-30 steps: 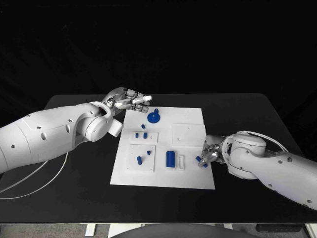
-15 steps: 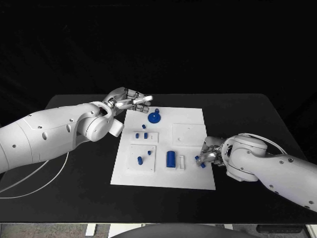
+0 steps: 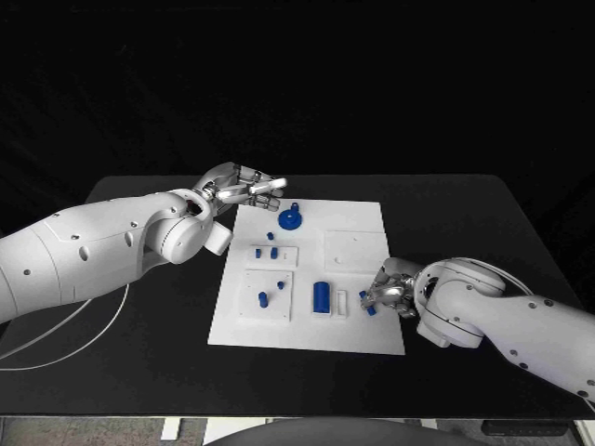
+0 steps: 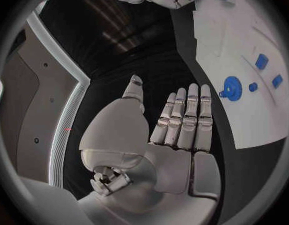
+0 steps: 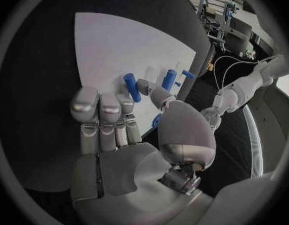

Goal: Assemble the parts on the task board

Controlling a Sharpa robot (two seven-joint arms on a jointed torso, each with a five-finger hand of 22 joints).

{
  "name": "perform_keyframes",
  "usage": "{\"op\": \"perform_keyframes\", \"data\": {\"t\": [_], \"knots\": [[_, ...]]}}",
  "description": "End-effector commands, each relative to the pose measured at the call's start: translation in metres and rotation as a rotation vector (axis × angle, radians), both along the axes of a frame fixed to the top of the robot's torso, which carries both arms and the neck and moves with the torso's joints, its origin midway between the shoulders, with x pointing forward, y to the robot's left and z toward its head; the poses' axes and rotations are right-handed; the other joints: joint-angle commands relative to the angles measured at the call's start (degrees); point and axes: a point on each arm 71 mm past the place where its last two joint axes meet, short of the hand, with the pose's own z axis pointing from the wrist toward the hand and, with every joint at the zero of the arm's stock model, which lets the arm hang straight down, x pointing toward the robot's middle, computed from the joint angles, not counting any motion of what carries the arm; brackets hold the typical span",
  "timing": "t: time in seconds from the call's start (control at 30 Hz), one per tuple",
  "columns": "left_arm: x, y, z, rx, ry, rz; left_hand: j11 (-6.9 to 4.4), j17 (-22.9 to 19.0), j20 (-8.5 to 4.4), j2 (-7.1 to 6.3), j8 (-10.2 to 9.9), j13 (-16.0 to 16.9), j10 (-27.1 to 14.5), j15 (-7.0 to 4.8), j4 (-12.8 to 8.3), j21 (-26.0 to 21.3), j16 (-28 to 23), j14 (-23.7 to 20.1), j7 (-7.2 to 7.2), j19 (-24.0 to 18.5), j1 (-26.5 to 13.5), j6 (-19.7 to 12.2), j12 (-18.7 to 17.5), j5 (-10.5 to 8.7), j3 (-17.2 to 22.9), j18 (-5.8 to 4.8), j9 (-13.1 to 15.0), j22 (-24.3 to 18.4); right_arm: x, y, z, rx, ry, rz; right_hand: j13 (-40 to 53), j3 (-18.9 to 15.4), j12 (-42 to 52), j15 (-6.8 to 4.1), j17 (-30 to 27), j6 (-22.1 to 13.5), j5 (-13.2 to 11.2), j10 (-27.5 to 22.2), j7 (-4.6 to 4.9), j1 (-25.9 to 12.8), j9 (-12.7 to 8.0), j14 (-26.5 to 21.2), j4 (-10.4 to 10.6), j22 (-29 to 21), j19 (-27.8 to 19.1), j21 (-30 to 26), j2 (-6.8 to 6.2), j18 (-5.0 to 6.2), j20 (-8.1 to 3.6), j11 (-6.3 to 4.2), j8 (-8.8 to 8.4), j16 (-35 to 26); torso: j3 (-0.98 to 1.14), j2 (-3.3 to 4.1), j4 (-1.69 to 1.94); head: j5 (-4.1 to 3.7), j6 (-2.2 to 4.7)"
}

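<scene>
Your right hand point(image 3: 389, 295) pinches a small blue part point(image 3: 370, 303) at the task board point(image 3: 358, 223) edge — slot just beside it; left hand point(image 3: 244, 190) open, empty, farther off.

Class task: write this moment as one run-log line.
left hand: open, at task board far corner | right hand: pinching small blue part over board's right side

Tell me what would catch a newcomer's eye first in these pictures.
The white task board in the middle of the black table, dotted with small blue parts. The right hand at the board's right edge pinches a small blue piece. The left hand hovers open at the far left corner, near a blue round part.
</scene>
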Motion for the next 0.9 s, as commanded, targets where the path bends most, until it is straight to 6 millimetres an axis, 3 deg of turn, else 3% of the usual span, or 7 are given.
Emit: {"op": "perform_keyframes", "data": {"t": [0.03,0.33,0.9], "knots": [[-0.001,-0.003,0.000,-0.009,0.000,-0.015,-0.13,0.1,0.02,-0.32,-0.1,0.1,-0.4,0.03,0.1,0.2,-0.2,0.3,-0.19,-0.2,0.2,-0.4,-0.3,0.02,0.0,-0.69,0.0,-0.1,-0.005,0.004,-0.004,0.077,0.042,-0.042,0.1,0.0,0.3,-0.43,-0.1,0.6,-0.3,1.0,-0.04,0.5,-46.9,0.1,1.3,6.2,0.6,0.0,0.56,0.60,-0.38,-0.74,-0.04,0.1,-0.05,-0.07,-0.04,-0.08,0.00],[-0.001,-0.002,0.000,-0.008,0.002,-0.015,-0.13,0.1,0.02,-0.32,-0.1,0.1,-0.4,0.03,0.1,0.2,-0.2,0.3,-0.19,-0.2,0.2,-0.4,-0.3,0.02,0.0,-0.69,0.0,-0.1,-0.007,0.013,-0.002,0.117,0.067,-0.035,0.1,-1.1,0.3,-0.43,-0.2,0.7,-0.7,0.9,-0.11,0.8,-46.9,0.1,1.4,6.2,0.6,-0.3,0.61,0.57,-0.37,-0.74,-0.04,0.0,-0.04,-0.02,-0.02,-0.28,0.07],[-0.001,-0.004,0.000,-0.008,0.005,-0.018,-0.13,0.1,0.01,-0.39,-0.1,0.1,-0.4,0.01,0.2,0.2,-0.2,0.3,-0.18,-0.2,0.1,-0.3,-0.3,0.00,0.0,-0.69,0.0,-0.1,-0.006,0.023,-0.006,0.102,0.107,0.003,-0.1,-5.5,-0.1,-0.40,-0.4,1.3,-4.6,0.8,-0.44,1.0,-46.9,0.1,3.2,6.1,0.7,-1.2,1.02,0.46,-0.35,-0.75,-0.03,-0.1,-0.05,-0.01,0.10,-0.18,0.01]]}}
